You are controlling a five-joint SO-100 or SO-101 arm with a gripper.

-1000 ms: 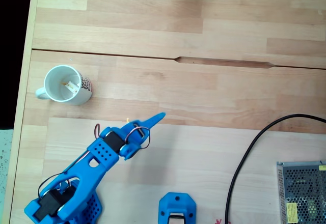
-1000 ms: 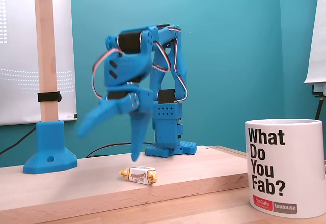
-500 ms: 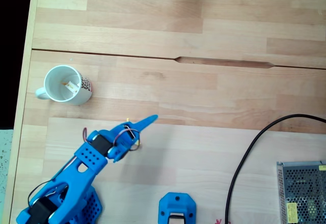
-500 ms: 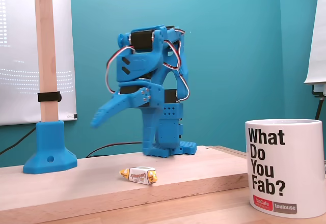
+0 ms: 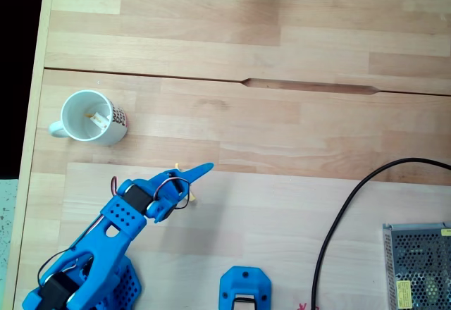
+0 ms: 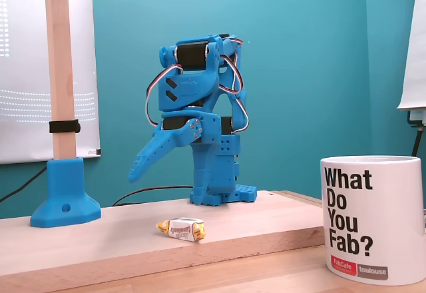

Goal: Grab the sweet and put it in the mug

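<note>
1. Blue plastic arm: in the fixed view from above, its gripper [image 5: 192, 177] reaches toward the upper right from the lower left of the pale wooden table [image 5: 282, 35]. In the side fixed view the gripper [image 6: 141, 168] hangs in the air, tips slanting down and well above the tabletop.

2. Grip state: the fingers appear spread wide apart in the side fixed view, with nothing seen between them — an empty, open gripper, as far as I can judge.

3. Sweet: in the side fixed view the sweet [image 6: 181, 228], white-wrapped with yellow twisted ends, lies flat on the table near its front edge, below the gripper and apart from it. From above, only a bit of yellow peeks out beside the gripper tip, so its exact position there is hard to read.

4. Mug: the mug [image 5: 91, 118] with the dark red dotted wall stands upright toward the left edge of the table in the fixed view from above, handle pointing left. Something small and pale with a yellow touch already lies inside it — I cannot tell what.

5. Other things: a large white mug [image 6: 371, 218] printed "What Do You Fab?" stands at the front right of the side fixed view; a black cable [image 5: 338, 218] curves across the table.

6. Progress: the sweet on the table is not yet grasped. Descending onto it, closing, carrying and dropping it in the mug all remain.
</note>
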